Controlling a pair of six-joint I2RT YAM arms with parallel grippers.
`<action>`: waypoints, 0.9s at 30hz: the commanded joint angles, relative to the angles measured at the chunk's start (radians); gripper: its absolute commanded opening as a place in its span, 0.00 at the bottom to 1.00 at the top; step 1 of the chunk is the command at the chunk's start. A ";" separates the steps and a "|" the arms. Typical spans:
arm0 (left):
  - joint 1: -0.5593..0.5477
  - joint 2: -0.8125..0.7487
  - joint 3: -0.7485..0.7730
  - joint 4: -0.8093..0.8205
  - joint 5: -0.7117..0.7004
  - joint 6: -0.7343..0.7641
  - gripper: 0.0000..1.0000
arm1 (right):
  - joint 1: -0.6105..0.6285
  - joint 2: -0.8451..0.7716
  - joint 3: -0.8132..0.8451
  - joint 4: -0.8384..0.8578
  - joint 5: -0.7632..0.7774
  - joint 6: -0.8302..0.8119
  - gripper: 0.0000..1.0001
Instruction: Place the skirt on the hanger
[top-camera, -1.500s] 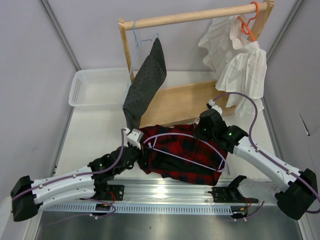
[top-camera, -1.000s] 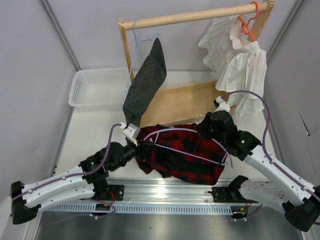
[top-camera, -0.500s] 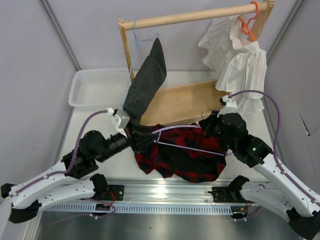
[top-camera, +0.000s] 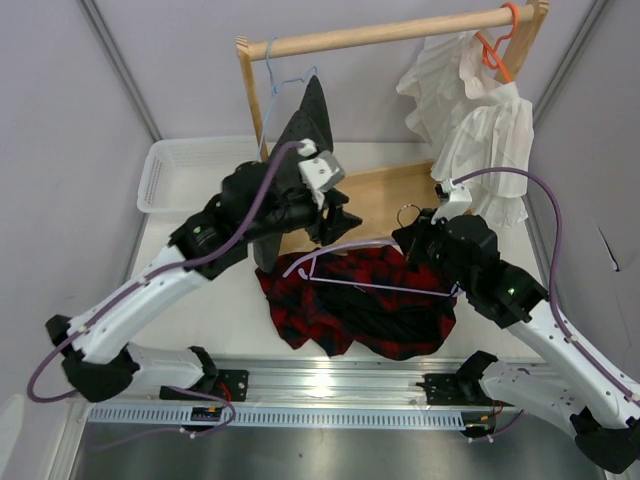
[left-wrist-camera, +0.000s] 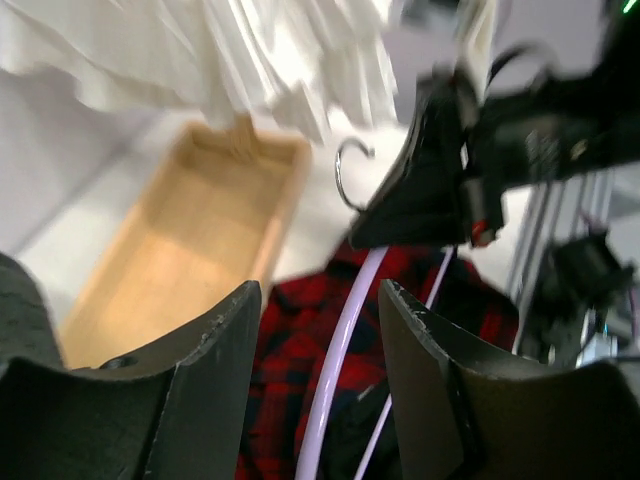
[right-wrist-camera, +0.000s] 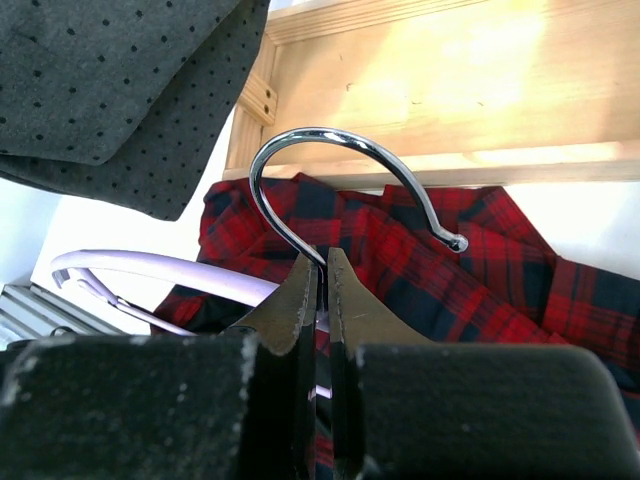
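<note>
Above the skirt (top-camera: 372, 322), hanger (top-camera: 380, 287) spanning left-right, hook (top-camera: 409, 215) pointing rearward

Pale grey walls (top-camera: 60, 100); white table (top-camera: 230, 320); wooden rack (top-camera: 380, 35); perhaps metal front rail (top-camera: 330, 380)

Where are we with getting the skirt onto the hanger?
Done: the right gripper is shut on the hanger at the base of its hook. In hand: the hanger lies across the skirt, while the left gripper is open and holds nothing. Left: I cannot see the skirt secured on the hanger, so that probably remains.
</note>
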 joint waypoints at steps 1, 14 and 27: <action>0.039 0.103 0.096 -0.143 0.272 0.093 0.57 | 0.009 -0.009 0.063 0.079 -0.012 -0.003 0.00; 0.056 0.323 0.202 -0.242 0.521 0.157 0.56 | 0.015 -0.006 0.088 0.072 -0.027 -0.001 0.00; 0.056 0.365 0.161 -0.226 0.449 0.160 0.55 | 0.015 0.006 0.111 0.064 -0.026 -0.010 0.00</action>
